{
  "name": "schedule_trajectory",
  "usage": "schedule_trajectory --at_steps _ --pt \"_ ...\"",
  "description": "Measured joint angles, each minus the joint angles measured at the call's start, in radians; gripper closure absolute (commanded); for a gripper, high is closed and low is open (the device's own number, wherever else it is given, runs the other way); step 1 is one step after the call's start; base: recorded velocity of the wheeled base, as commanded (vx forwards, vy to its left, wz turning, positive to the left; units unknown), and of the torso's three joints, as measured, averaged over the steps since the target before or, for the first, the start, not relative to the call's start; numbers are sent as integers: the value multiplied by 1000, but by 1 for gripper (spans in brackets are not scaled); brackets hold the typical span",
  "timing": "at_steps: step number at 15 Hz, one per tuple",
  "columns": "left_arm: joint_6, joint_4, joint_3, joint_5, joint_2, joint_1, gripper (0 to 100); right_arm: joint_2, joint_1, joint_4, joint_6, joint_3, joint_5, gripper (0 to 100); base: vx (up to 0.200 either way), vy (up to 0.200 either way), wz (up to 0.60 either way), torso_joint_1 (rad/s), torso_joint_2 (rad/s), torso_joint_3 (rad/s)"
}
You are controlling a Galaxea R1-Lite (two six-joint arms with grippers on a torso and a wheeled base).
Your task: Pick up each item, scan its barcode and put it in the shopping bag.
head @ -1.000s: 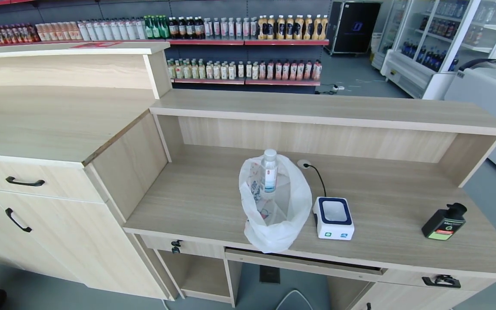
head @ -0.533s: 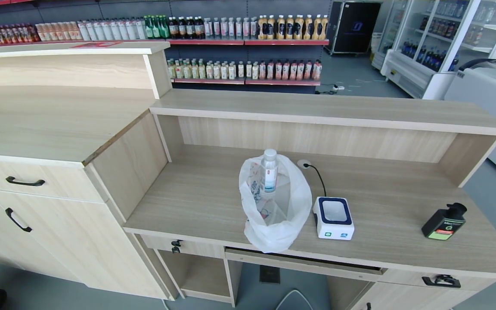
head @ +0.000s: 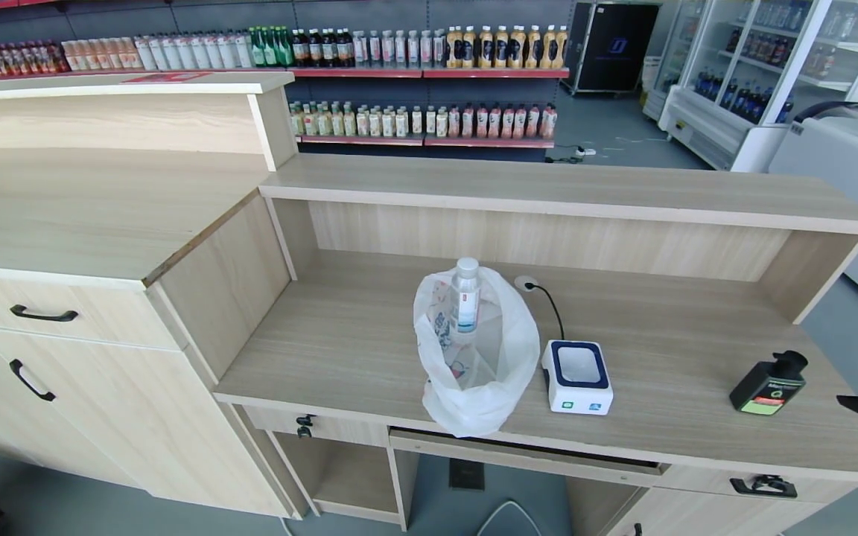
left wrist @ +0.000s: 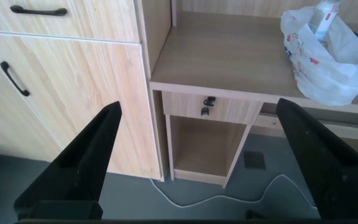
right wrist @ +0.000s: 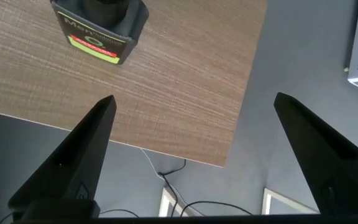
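Items present: one light wooden counter (head: 667, 350); one white plastic shopping bag (head: 477, 387); one clear plastic bottle with a white cap (head: 465, 298), standing in the bag; one white box-shaped barcode scanner with a dark window (head: 576, 376); one black cable (head: 552, 309); one squat black pump bottle with a red-and-green label (head: 768, 385). The tall cabinet (head: 101, 387) carries two black bar handles (head: 43, 315). Two black grippers, the left gripper (left wrist: 197, 102) and the right gripper (right wrist: 194, 98), have two spread fingers each. Two red-edged shelves (head: 429, 73) hold drinks too numerous to count.

Inside bag (head: 474, 406), clear bottle (head: 465, 298) base hidden; dark bottle (right wrist: 98, 28) cropped.
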Motion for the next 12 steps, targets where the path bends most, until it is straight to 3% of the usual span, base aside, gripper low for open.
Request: schedule_trajectory --at_steps 4,12 --pt "0 0 0 0 0 0 0 40 1 1 -79 -5 56 0 0 0 0 0 0 0" --pt "0 0 0 0 0 0 0 104 32 1 -81 -69 100 0 0 0 0 0 0 0"
